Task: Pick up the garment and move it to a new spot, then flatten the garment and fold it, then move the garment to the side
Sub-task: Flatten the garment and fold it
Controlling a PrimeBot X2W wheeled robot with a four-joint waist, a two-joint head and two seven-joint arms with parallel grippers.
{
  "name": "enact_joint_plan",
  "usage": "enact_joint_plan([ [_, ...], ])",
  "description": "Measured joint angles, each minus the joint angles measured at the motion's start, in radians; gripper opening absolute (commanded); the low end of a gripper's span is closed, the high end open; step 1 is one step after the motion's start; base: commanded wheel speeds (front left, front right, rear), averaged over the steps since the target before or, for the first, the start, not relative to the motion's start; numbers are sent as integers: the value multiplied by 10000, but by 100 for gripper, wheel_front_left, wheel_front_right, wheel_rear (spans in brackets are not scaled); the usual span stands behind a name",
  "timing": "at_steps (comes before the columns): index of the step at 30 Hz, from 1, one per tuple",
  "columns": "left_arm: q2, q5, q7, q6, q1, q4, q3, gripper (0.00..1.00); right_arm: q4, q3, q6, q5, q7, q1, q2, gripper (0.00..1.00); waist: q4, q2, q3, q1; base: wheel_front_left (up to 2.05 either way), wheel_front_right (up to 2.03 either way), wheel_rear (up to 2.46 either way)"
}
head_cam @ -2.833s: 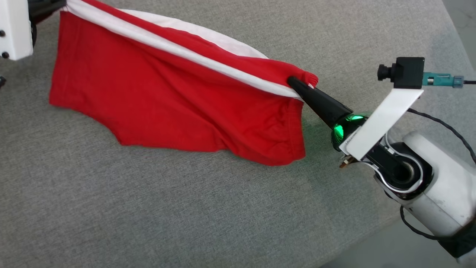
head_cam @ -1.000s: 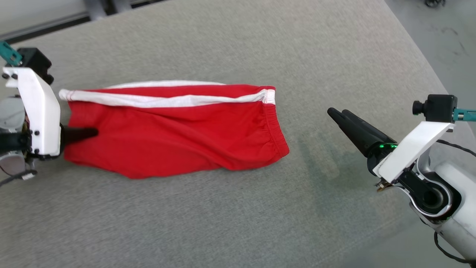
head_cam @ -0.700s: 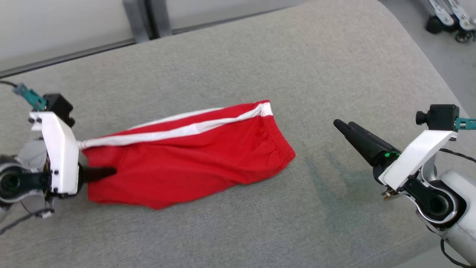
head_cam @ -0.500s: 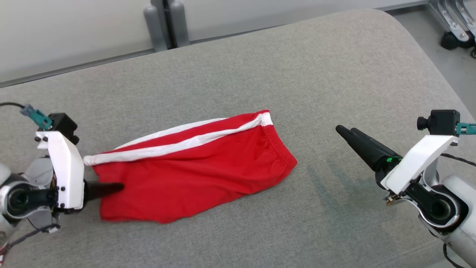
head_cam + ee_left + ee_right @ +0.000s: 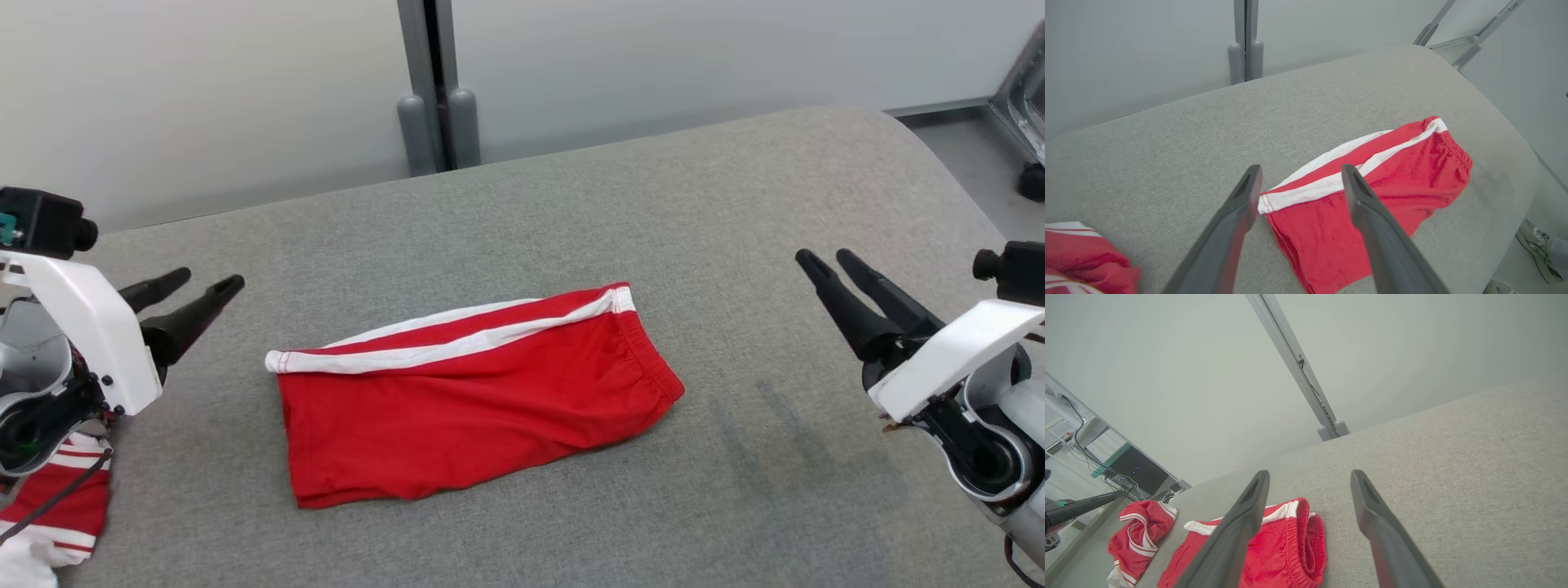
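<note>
Your red cloth shorts with the white side stripe (image 5: 473, 392) lie flat and doubled over, midway across the grey fabric-covered worktop (image 5: 571, 196). The left pincer (image 5: 209, 278) stands off their hem end and the right pincer (image 5: 824, 256) off their waistband end. Both are spread wide, holding nothing, well apart from the shorts. I read that as standing clear so you get a clean approach for the move aside. The shorts' long axis runs pincer to pincer, elastic waistband pointing right, stripe along the far edge.
</note>
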Motion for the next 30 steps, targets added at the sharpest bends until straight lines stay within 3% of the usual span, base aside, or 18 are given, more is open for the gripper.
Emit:
enact_joint_plan([
  [5,337,662,-2324,1112,786,-690,470,100,593,-704,0,-970,-1156,151,272,100,485,0,-343,0,0,0,0],
  [10,621,1028,-4803,2414,1797,-1465,1089,100,894,-1649,0,-1946,-1590,811,894,100,911,0,-581,0,0,0,0],
  [16,100,1538,-5430,3423,3528,-2343,2307,100,798,-3127,0,-3024,-1735,1809,1674,100,1276,0,-705,0,0,0,0],
  [18,-132,1858,-5442,3503,3777,-2464,2778,100,742,-3388,0,-3173,-1741,2024,1822,100,1325,0,-706,0,0,0,0],
  [23,-1532,3927,-5467,3607,5553,-2750,4922,100,485,-4495,0,-4126,-1764,3034,2433,100,1458,0,-701,0,0,0,0],
  [30,-3049,6351,-5467,3578,7168,-2740,6481,100,270,-5737,0,-5664,-1739,4142,3528,100,1477,0,-625,0,0,0,0],
])
